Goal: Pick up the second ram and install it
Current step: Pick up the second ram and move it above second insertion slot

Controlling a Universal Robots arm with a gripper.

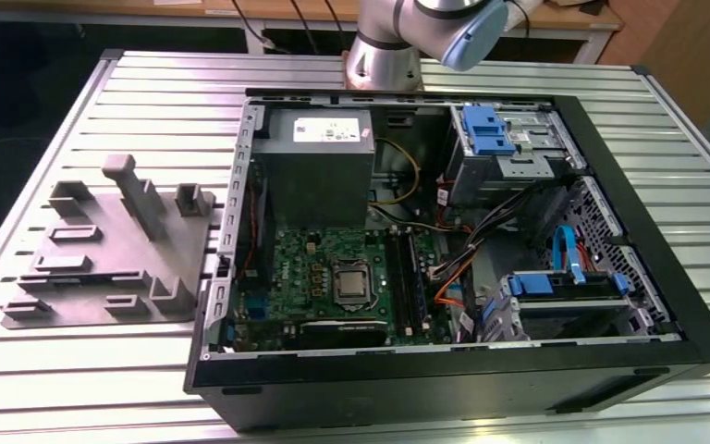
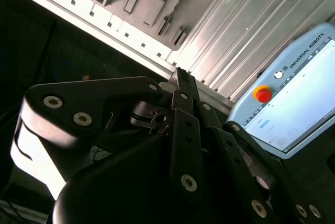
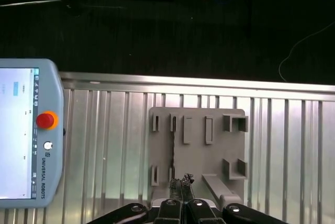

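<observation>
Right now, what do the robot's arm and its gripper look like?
The arm is a silver-grey tube with a pale blue joint cap. The gripper is black, built of flat linked bars with round silver pins.

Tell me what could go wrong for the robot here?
The second ram stands on its thin edge in the grey plate, so the tool, well above it, could come down off-line and knock it. The teach pendant lies near the plate; a wide swing might hit it. Loose cables beside the motherboard slots might snag.
</observation>
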